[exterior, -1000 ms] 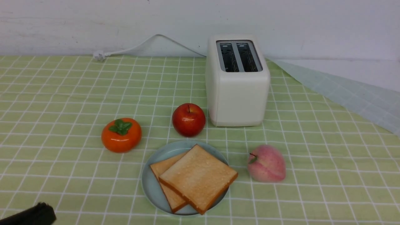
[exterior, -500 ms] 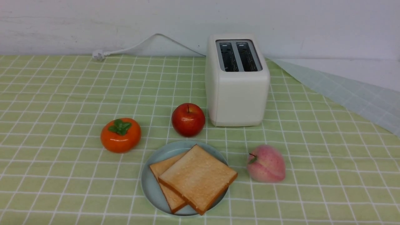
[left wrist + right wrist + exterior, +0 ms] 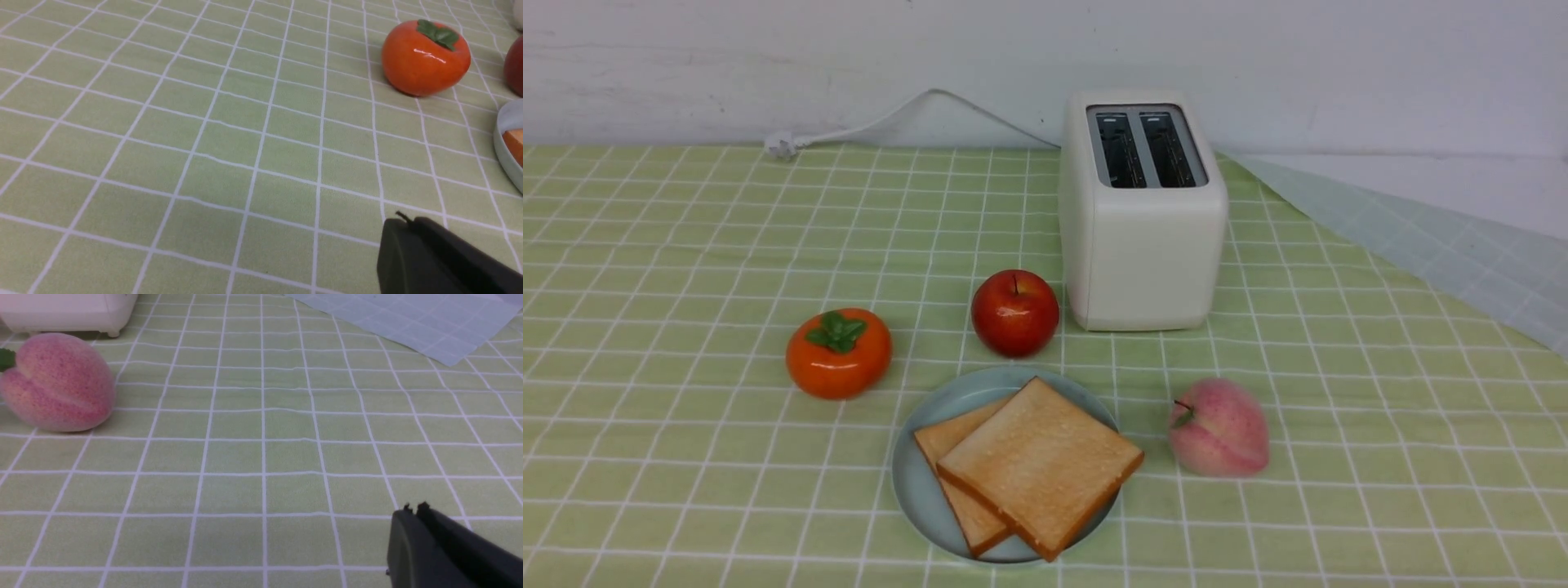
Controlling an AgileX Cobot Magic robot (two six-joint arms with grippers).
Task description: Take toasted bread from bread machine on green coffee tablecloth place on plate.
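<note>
Already both slices of the toasted bread (image 3: 1029, 465) rest on the plate (image 3: 915, 482), far from the left gripper (image 3: 402, 228) and the right gripper (image 3: 412, 516), so both are clenched on nothing

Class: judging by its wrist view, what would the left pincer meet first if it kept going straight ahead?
Probably only bare green coffee tablecloth; the left pincer seems aimed past the persimmon, though depth is unclear.

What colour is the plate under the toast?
Pale blue round plate; clearest in the front view.
</note>
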